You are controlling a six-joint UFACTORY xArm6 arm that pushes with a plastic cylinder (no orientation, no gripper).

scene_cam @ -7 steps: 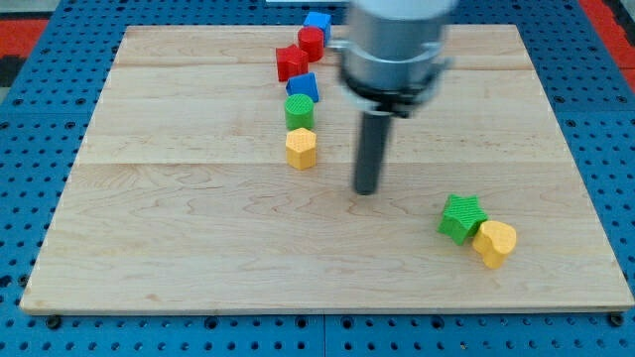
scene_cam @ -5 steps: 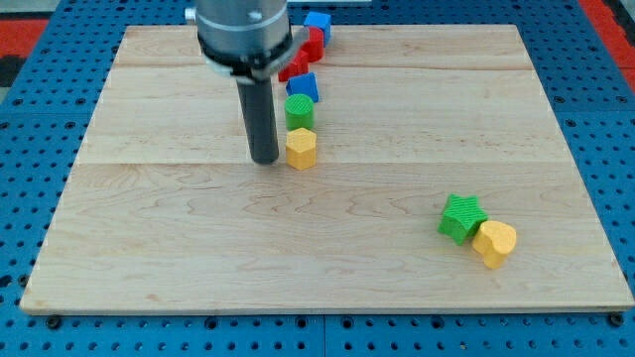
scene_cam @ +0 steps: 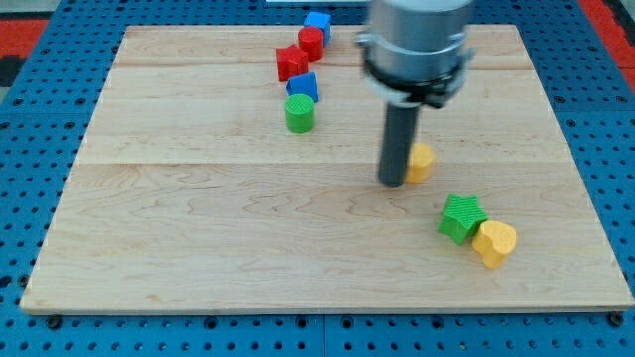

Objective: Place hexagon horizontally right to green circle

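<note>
Yellow hexagon (scene_cam: 422, 162) right of frame centre on the tabletop (scene_cam: 198, 238), partly hidden behind my tip (scene_cam: 393, 183), touching its left side. Green circle (scene_cam: 299, 113) well apart, up-left. No gripper here, only a rod. Green star (scene_cam: 462, 218) lower right.

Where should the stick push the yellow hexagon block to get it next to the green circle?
No pincer here, only my tip. It touches the yellow hexagon on its left. The green circle sits left and a little higher, so push its right side, from the view's right, leftward and slightly up.
</note>
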